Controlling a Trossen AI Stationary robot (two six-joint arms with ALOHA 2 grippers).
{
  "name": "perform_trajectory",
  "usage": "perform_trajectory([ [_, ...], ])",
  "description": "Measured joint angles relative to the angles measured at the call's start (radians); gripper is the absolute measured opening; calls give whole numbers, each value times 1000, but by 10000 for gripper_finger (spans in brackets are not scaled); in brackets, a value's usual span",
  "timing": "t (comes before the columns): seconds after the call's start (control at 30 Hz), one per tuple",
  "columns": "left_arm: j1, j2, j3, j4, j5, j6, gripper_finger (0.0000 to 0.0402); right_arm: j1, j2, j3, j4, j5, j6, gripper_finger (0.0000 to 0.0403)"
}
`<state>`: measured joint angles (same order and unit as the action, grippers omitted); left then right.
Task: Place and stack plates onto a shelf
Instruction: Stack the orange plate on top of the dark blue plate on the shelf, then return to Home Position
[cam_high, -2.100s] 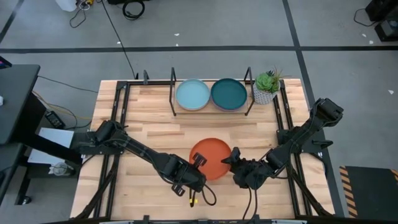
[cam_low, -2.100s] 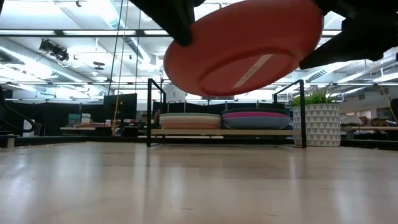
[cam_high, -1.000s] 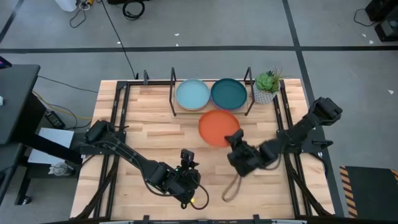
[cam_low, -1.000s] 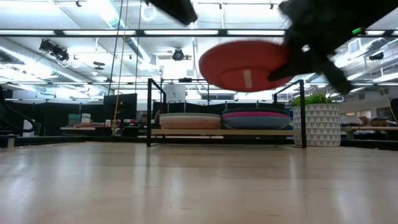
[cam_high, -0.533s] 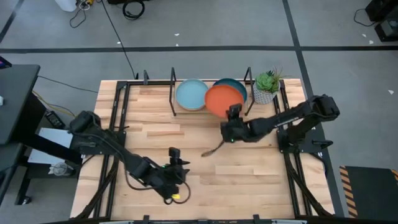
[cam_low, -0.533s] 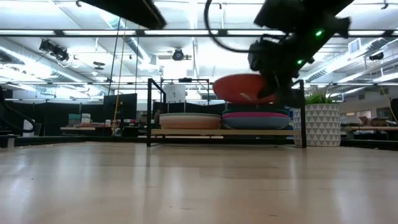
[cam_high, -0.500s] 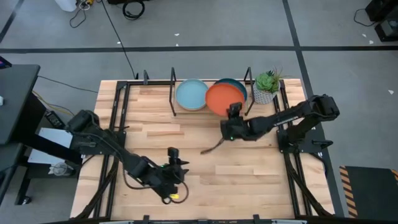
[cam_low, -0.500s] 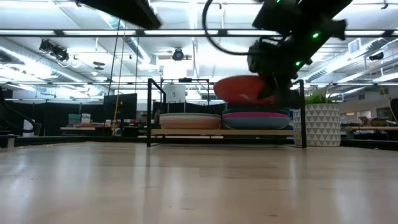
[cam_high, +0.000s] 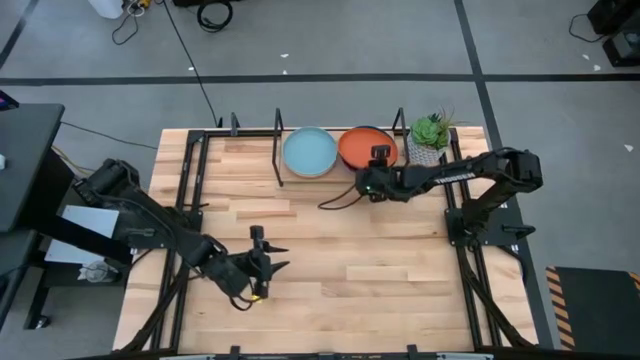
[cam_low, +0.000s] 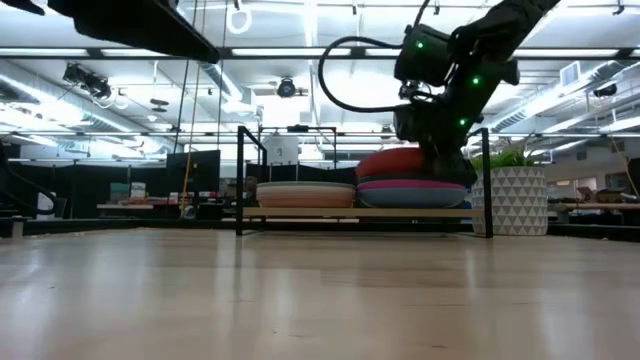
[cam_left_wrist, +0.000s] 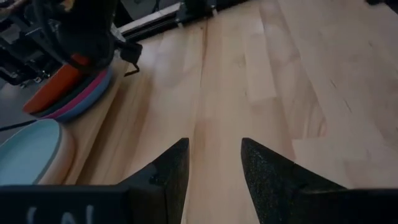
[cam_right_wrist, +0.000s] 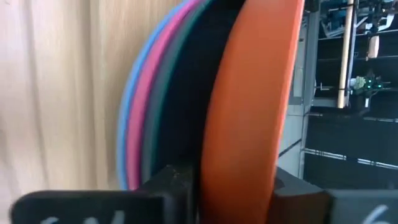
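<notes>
The orange plate (cam_high: 364, 146) lies tilted on top of the right-hand stack in the black shelf (cam_high: 279, 158). In the low view that stack (cam_low: 412, 192) shows magenta and blue rims below the orange plate (cam_low: 396, 162). The right wrist view also shows a dark teal rim (cam_right_wrist: 180, 81). A light teal plate (cam_high: 309, 152) tops the left stack (cam_low: 305, 193). My right gripper (cam_high: 373, 168) is starting to open around the orange plate at the shelf's near side. My left gripper (cam_high: 278, 258) is open and empty above the table's near left part. My right gripper has the orange plate's near rim (cam_right_wrist: 244, 146) between its two fingers (cam_right_wrist: 171, 180), one on each face. The fingers come from the table's near side, slanting down. The plate sits tilted, its lower edge (cam_low: 372, 177) on the stack and its held side raised.
A green plant in a white pot (cam_high: 428, 140) stands just right of the shelf. A black cable (cam_high: 340, 196) trails from the right arm over the table. Bare wood (cam_high: 400, 260) lies between the shelf and the near edge.
My right gripper has carried the orange plate toward the far edge and down, from in front of the shelf onto the right-hand stack. It is starting to open around the plate. My left gripper has drawn back toward the table's left edge, now open.
</notes>
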<state>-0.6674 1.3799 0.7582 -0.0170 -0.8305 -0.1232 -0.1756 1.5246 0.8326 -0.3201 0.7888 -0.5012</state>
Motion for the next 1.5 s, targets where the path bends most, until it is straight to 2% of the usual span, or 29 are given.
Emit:
perform_trajectory([
  [0.23, 0, -61, -26, 46, -6, 3, 153, 32, -14, 2, 28, 45, -7, 160],
  [0.33, 1, -69, -26, 72, -79, -13, 153, 68, -33, 31, -6, 71, 40, 182],
  [0.4, 1, -68, -26, 67, -156, -36, 153, 93, -41, 60, -28, 50, 74, 192],
  [0.5, 2, -68, -26, 67, -230, -83, 153, 135, -52, 90, -90, -1, 111, 200],
  [0.6, 3, -68, -26, 69, -238, -111, 153, 178, -66, 114, -140, -23, 157, 203],
  [0.73, -4, -68, -26, 66, -238, -136, 153, 229, -121, 119, -164, 23, 281, 197],
  [0.83, -18, -68, -26, 66, -238, -153, 153, 264, -180, 114, -178, -38, 385, 191],
  [1.0, -37, -60, -26, 66, -212, -181, 153, 337, -294, 26, -101, -161, 466, 181],
  [1.2, -57, -81, -94, 105, -217, -172, 153, 411, -464, -160, 78, -184, 504, 174],
  [1.5, -44, -241, -268, 323, -218, -49, 147, 437, -722, -365, 180, -197, 554, 174],
])
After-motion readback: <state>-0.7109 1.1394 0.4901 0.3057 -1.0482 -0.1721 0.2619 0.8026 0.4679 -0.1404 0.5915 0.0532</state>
